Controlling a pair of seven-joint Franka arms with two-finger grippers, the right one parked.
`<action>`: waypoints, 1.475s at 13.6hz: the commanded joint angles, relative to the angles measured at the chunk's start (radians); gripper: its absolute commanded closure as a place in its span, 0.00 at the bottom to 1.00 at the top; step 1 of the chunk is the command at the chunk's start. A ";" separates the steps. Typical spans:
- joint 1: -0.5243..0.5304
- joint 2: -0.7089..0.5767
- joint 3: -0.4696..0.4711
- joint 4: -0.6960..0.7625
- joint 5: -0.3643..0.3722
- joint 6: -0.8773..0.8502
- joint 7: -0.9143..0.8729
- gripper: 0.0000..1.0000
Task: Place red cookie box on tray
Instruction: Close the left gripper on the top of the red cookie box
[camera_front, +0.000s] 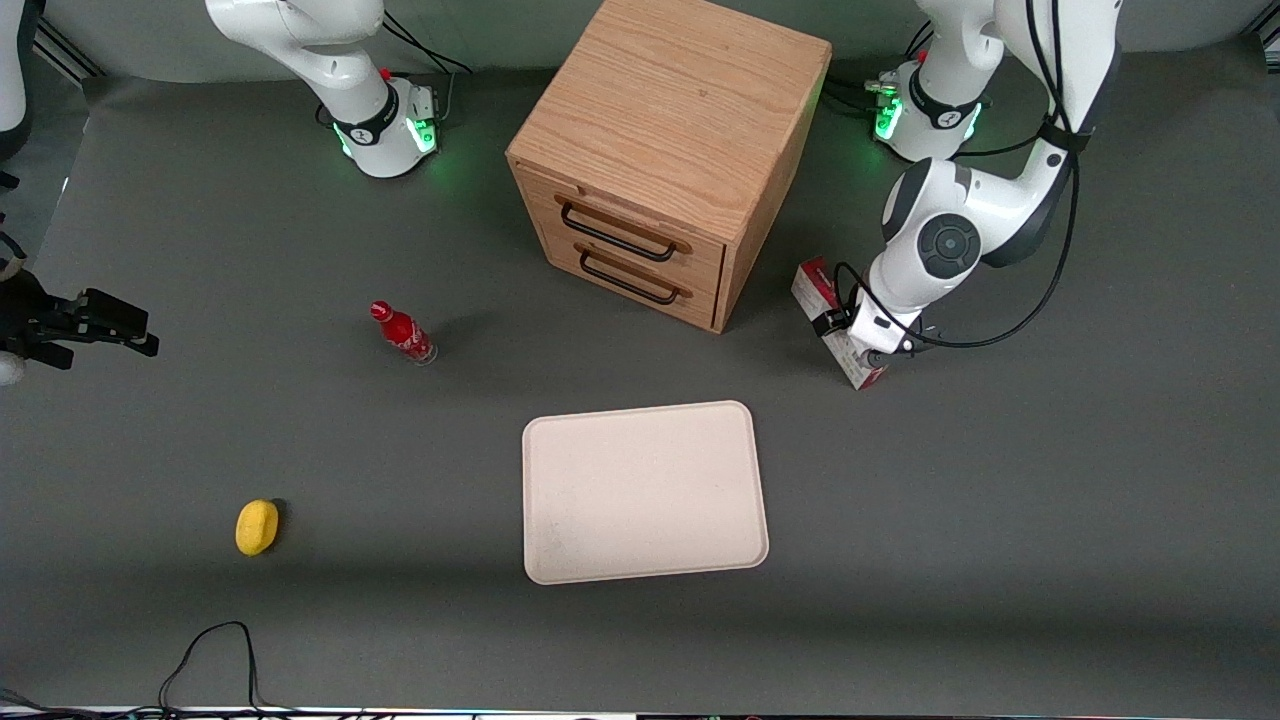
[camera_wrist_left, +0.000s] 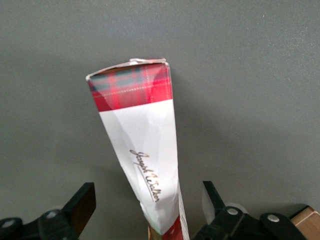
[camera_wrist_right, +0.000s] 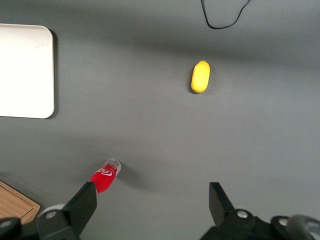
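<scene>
The red cookie box (camera_front: 812, 283) is a long thin carton with a tartan red end and a white face. It lies on the grey mat beside the wooden cabinet, toward the working arm's end of the table. My left gripper (camera_front: 852, 337) hovers right over the box and covers its middle. In the left wrist view the box (camera_wrist_left: 140, 145) runs between the fingers, and the gripper (camera_wrist_left: 147, 192) is open, with a gap on each side of the carton. The cream tray (camera_front: 640, 490) lies flat with nothing on it, nearer the front camera than the cabinet, and shows in the right wrist view (camera_wrist_right: 25, 70).
A wooden two-drawer cabinet (camera_front: 670, 150) stands at mid-table. A small red bottle (camera_front: 402, 332) and a yellow oval object (camera_front: 256, 526) lie toward the parked arm's end. A black cable (camera_front: 215, 650) loops at the table's front edge.
</scene>
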 joint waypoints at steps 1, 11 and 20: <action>-0.006 0.002 0.003 -0.005 -0.010 0.023 -0.004 0.06; -0.014 -0.064 0.001 -0.010 -0.008 0.001 -0.030 1.00; 0.024 -0.256 0.033 0.664 -0.001 -0.976 0.085 1.00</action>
